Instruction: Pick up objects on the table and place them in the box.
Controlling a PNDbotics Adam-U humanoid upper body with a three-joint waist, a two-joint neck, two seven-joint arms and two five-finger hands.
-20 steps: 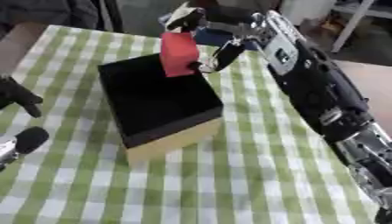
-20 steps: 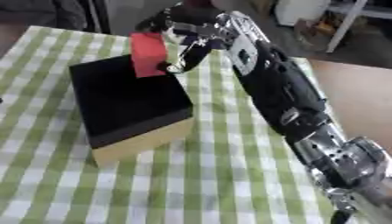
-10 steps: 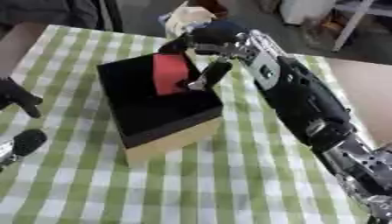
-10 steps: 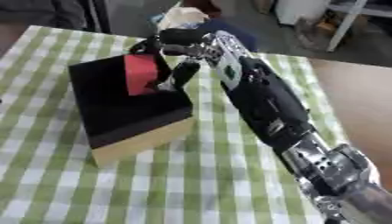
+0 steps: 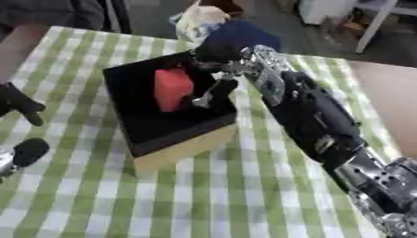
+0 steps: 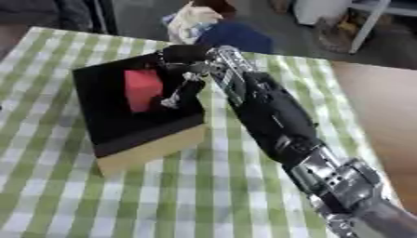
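Green checked cloth on the desk (image 5: 244, 186), black box (image 5: 163, 125) in the middle. Your right hand (image 5: 213, 74) is beside the red block (image 5: 172, 88) inside the box; can't tell if it's gripping it. Left hand (image 5: 18, 103) sits idle at the left edge.

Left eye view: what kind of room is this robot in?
Probably a workshop or lab, not a home: a green-and-white checked tablecloth, a black-lined cardboard box holding a red block, and the robot's right hand reaching in.
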